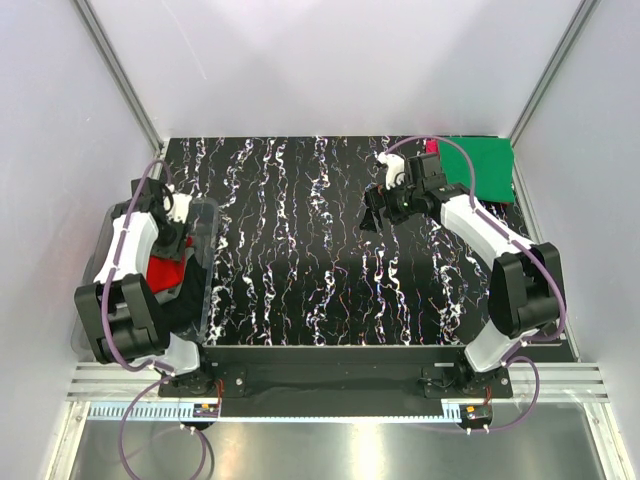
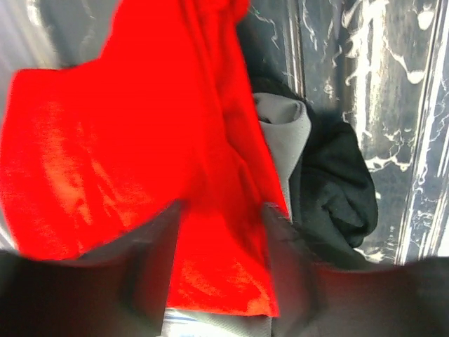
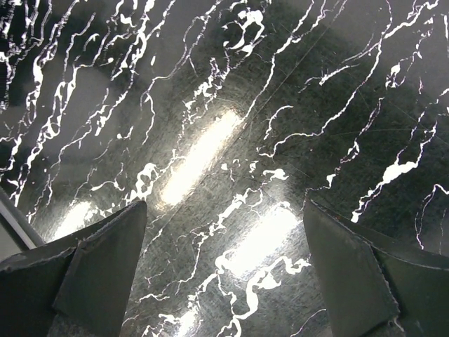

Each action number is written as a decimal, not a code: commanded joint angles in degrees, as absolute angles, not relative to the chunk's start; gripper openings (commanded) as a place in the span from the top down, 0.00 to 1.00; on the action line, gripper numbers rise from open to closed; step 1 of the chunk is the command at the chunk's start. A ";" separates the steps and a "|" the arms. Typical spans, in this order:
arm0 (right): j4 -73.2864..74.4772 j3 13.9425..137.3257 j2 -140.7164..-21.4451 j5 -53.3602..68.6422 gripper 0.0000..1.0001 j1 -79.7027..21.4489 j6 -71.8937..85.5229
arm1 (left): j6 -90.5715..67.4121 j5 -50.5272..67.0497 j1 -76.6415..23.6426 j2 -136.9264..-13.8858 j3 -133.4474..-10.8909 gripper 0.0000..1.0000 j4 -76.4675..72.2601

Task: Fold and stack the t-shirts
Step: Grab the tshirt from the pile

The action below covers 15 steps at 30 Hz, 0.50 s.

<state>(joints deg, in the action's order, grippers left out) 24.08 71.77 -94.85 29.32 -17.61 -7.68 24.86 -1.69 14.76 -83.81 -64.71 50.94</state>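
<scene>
A bright red t-shirt lies bunched in a clear plastic bin at the table's left edge. My left gripper is down in that bin. In the left wrist view, the red t-shirt fills the gap between my left gripper's fingers, which are open over it. A green t-shirt, folded square, lies at the back right corner, with a bit of the pink t-shirt showing at its left edge. My right gripper hangs open and empty over bare table, left of the green t-shirt.
Under the red t-shirt the bin holds a grey cloth and a black cloth. The black marble-patterned table is walled in by white panels on three sides.
</scene>
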 commanded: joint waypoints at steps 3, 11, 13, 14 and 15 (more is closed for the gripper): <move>23.38 71.63 -91.49 30.94 0.00 -18.19 -8.44 | 24.00 1.49 14.94 -84.64 -65.04 0.78 51.50; 21.72 74.00 -90.71 26.20 0.00 -18.19 -12.90 | 21.71 12.21 14.42 -77.99 -75.13 1.00 57.56; 17.96 74.18 -90.00 23.48 0.00 -18.28 -14.50 | 23.02 16.14 13.89 -75.34 -79.09 1.00 59.23; 16.10 74.09 -89.30 21.73 0.00 -18.28 -12.59 | 23.64 17.65 13.45 -72.54 -80.49 1.00 59.67; 15.30 75.14 -89.38 18.75 0.00 -18.28 -11.44 | 24.43 19.06 13.27 -71.12 -83.21 1.00 59.76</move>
